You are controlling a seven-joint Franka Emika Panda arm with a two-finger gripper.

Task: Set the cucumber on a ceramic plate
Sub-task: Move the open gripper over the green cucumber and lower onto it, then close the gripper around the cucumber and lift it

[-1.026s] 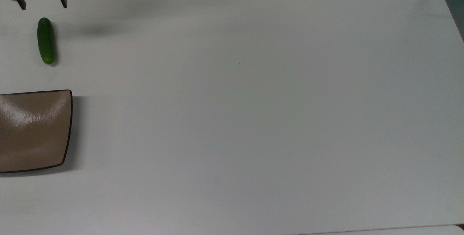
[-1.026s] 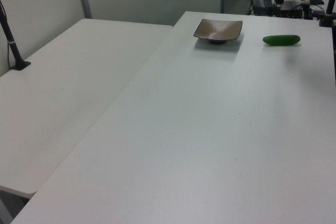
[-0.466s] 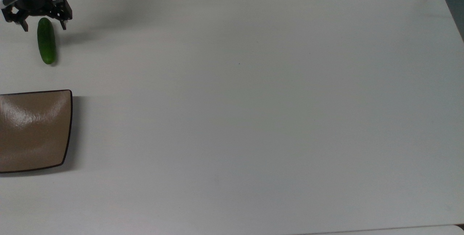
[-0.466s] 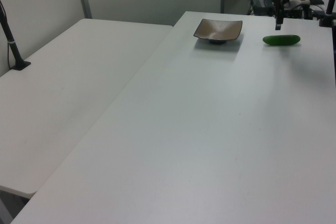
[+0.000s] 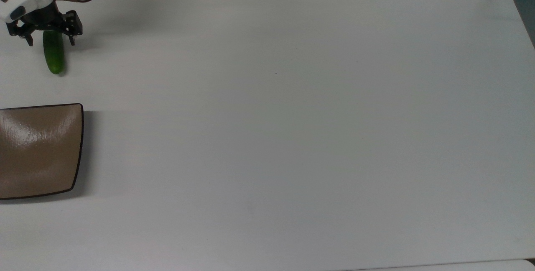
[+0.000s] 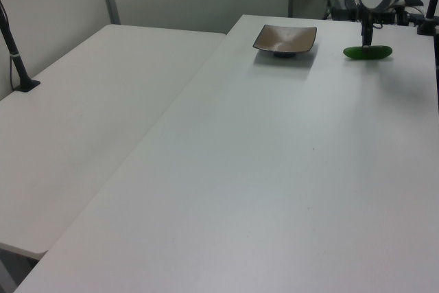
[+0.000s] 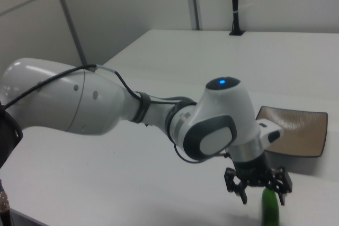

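The black two-finger gripper hangs over one end of the small, smooth, dark green cucumber, fingers spread wide, one on either side and not closed on it. The cucumber lies flat on the white table, near the top view's upper left corner. The glossy tan-brown square ceramic plate sits apart, lower at the top view's left edge.
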